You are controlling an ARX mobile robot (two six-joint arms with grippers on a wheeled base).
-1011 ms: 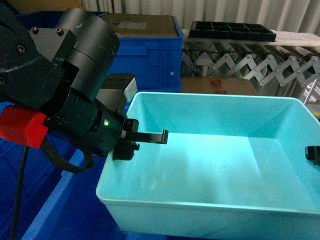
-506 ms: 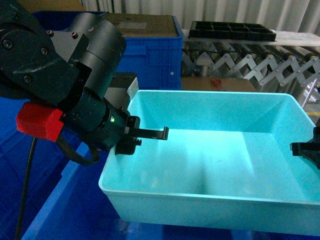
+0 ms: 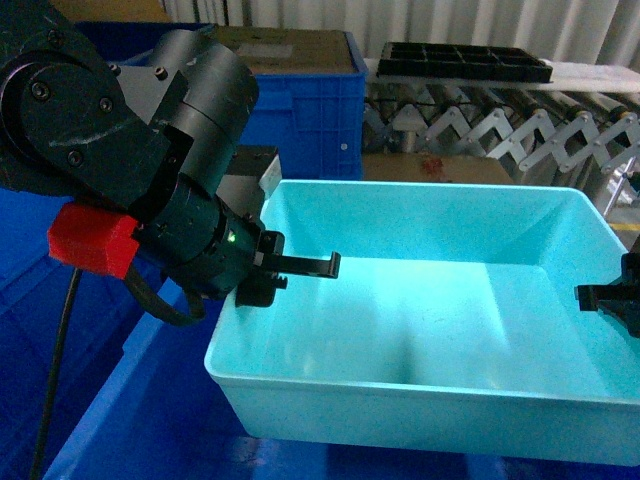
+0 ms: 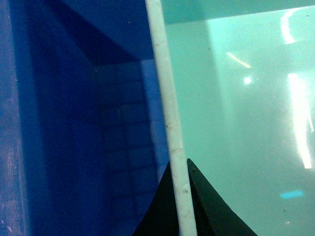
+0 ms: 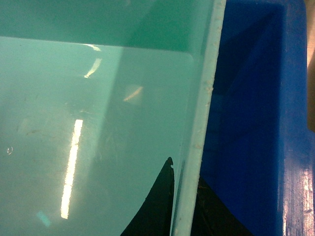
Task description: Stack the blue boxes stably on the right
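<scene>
One light turquoise blue box [image 3: 452, 330] fills the middle and right of the head view, open and empty. My left gripper [image 3: 262, 272] is shut on its left rim, one finger inside the wall and one outside. In the left wrist view the pale rim [image 4: 165, 98] runs between the two dark fingers of the left gripper [image 4: 178, 168]. My right gripper [image 3: 612, 300] pinches the right rim, mostly cut off by the frame edge. The right wrist view shows the right gripper [image 5: 184, 169] with its fingers on both sides of the rim [image 5: 206, 88].
A dark blue ribbed crate [image 3: 130, 420] lies under and left of the box, and shows beside the rim in both wrist views [image 4: 74, 123] [image 5: 246, 123]. Behind stand another blue crate [image 3: 305, 100], a cardboard box [image 3: 440, 168], and a black tray [image 3: 465, 62] on a roller conveyor [image 3: 500, 130].
The left arm has moved slightly down and right with the box's left rim in its grip. The box has shifted a little, and the right gripper has come further into view.
</scene>
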